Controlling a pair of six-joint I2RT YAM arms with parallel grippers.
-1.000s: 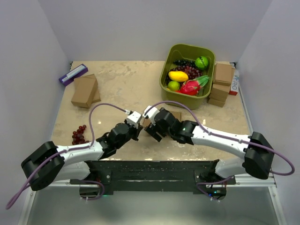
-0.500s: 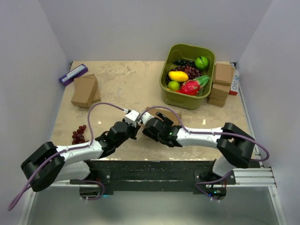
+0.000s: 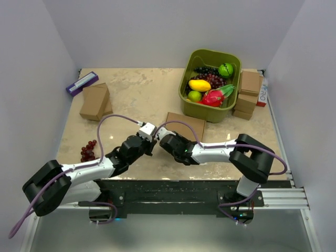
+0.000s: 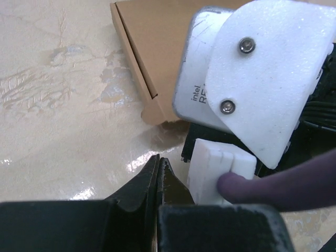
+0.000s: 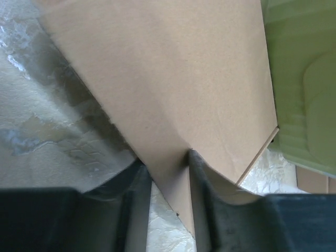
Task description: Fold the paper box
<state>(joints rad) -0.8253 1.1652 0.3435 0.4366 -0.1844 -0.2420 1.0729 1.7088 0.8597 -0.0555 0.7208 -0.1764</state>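
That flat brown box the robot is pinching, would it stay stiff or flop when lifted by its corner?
Probably stiff: the paper box looks like thin corrugated cardboard lying flat. Held at one corner by the right gripper, its flaps may hinge and droop. It likely slides easily; the table looks glossy.

My left arm [image 3: 89, 170] and right arm [image 3: 220, 151] stretched low, nearly meeting — left gripper [image 4: 159, 161] closed tight, right gripper [image 5: 169, 163] pinched on the box [image 5: 173, 79].
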